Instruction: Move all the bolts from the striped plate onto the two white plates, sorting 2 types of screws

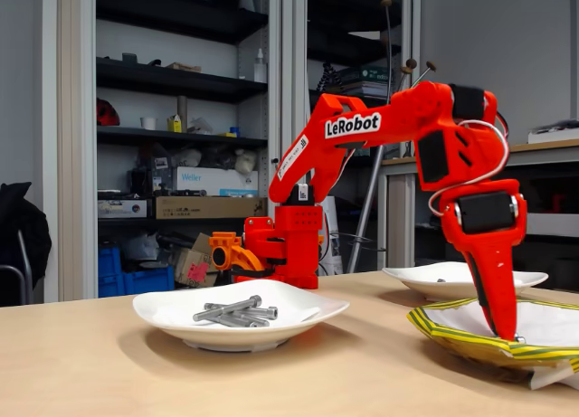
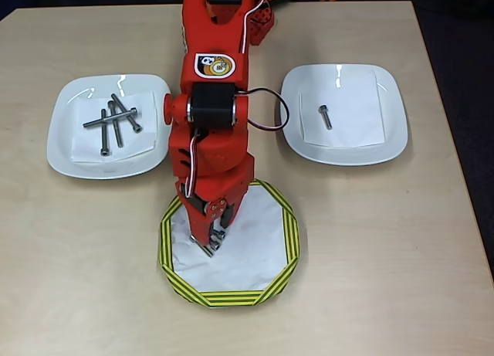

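Red and pointed straight down, my gripper has its tips around bolts on the striped plate's white inside, its grip unclear, while the long bolts lie on the left white plate and one short bolt on the right white plate in the overhead view.

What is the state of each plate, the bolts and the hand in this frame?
Left white plate: holds four long bolts, loosely crossed.
Right white plate: holds one short bolt.
Striped plate: rim crumpled, a few bolts inside by the fingertips.
Hand: lowered into the striped plate, tips around bolts; grip unclear.
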